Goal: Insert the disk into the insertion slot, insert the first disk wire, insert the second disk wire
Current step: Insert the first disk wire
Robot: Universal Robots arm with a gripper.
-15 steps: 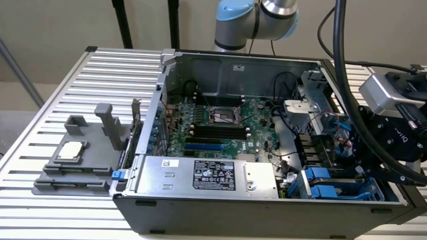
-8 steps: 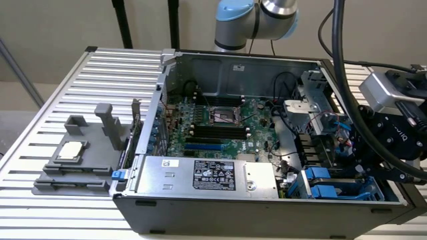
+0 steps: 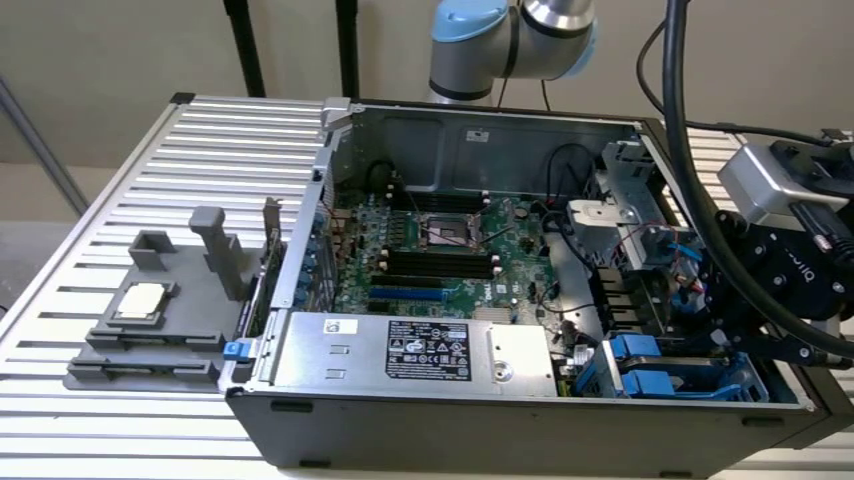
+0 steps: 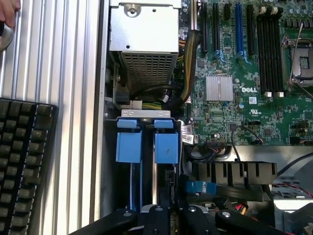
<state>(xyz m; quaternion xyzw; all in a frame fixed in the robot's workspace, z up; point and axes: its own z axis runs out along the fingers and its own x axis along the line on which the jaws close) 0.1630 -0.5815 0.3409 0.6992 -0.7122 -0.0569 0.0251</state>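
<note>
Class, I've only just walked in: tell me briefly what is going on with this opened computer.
A robot arm holds its hand low over the blue drive cage in a corner of the open computer case, beside the silver power supply. Two blue plastic carriers sit in the cage. How far in they are seated cannot be told.

Robotics lab bench: slatted aluminium table (image 3: 200, 150), open computer case (image 3: 507, 425), robot arm (image 3: 514, 40), keyboard (image 4: 22, 156).
</note>
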